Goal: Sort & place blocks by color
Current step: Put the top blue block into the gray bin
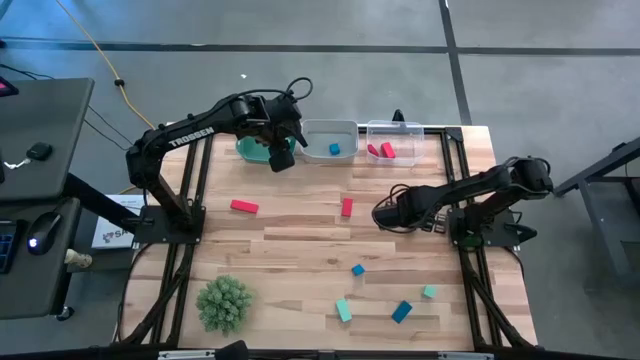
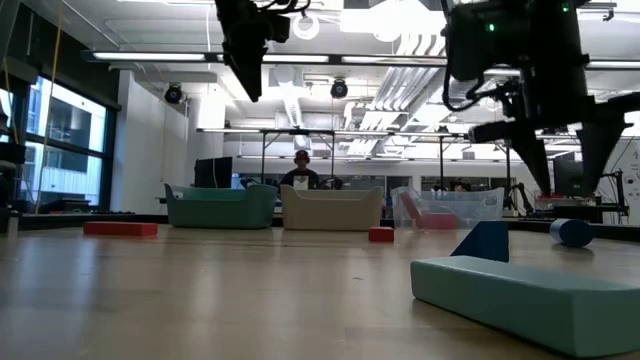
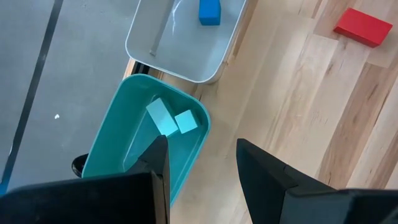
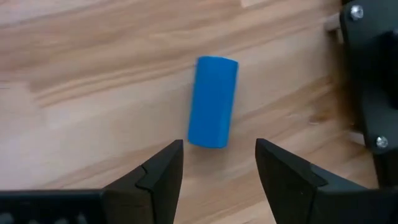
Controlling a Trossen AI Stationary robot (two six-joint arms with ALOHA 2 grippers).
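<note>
My right gripper (image 4: pixel 219 157) hangs open, fingers pointing down, just above a blue round-ended block (image 4: pixel 213 101) that lies flat on the table; the low view shows the block (image 2: pixel 572 232) below my right gripper (image 2: pixel 565 165). My left gripper (image 3: pixel 202 168) stands open with nothing in it, high over the near rim of the teal bin (image 3: pixel 118 155), which holds two light teal blocks (image 3: pixel 168 118). In the white bin (image 1: pixel 330 140) lies a blue block (image 3: pixel 210 11). The clear bin (image 1: pixel 393 140) holds red blocks (image 1: pixel 380 151).
Loose on the table are a red bar (image 1: pixel 244 207), a red block (image 1: pixel 347 207), a blue cube (image 1: pixel 358 270), a blue block (image 1: pixel 402 312) and teal blocks (image 1: pixel 343 310) (image 1: pixel 428 292). A green spiky ball (image 1: pixel 224 302) sits near the front left.
</note>
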